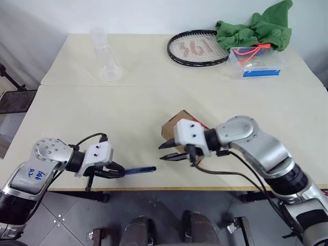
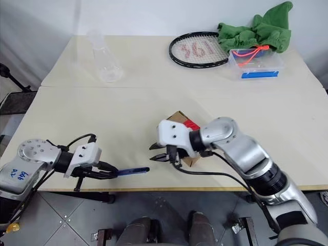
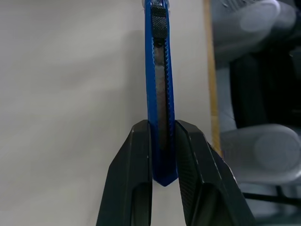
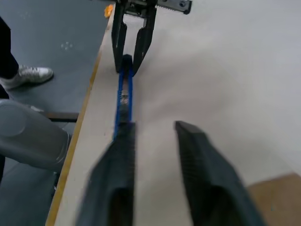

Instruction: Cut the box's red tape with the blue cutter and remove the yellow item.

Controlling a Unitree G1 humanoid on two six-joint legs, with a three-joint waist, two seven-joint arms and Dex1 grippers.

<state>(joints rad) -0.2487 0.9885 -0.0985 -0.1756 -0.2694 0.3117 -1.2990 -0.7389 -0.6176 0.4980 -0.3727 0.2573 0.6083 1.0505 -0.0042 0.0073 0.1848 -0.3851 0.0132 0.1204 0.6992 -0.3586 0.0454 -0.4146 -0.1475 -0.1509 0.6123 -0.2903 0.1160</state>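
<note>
Left gripper (image 1: 119, 171) is clamping the blue cutter (image 1: 139, 169) by its front end, near the table's (image 1: 102, 113) near edge on the left. The left wrist view is showing both fingers (image 3: 129, 174) pressed tight against the cutter's (image 3: 159, 84) sides, slider end pointing away from the wrist. The cutter is lying roughly level, its free end pointing right toward the right gripper (image 1: 169, 156).

Right gripper is hovering just left of the box (image 1: 177, 128), pointing left at the cutter. Its fingers (image 4: 202, 165) are standing apart in the right wrist view with bare table between them, gripping nothing; one finger is lining up with the cutter's (image 4: 123, 101) free end, contact can't be told.

The box is sitting near the centre of the near half of the table, partly hidden behind the right wrist. The red tape (image 2: 191, 124) is showing as a small patch on its top, right of the flap.

Far right of the table: racket (image 1: 197, 48), green cloth (image 1: 256, 28), clear container (image 1: 256, 62) with orange-red cord (image 1: 253, 51). Far left: clear flask (image 1: 106, 56).
</note>
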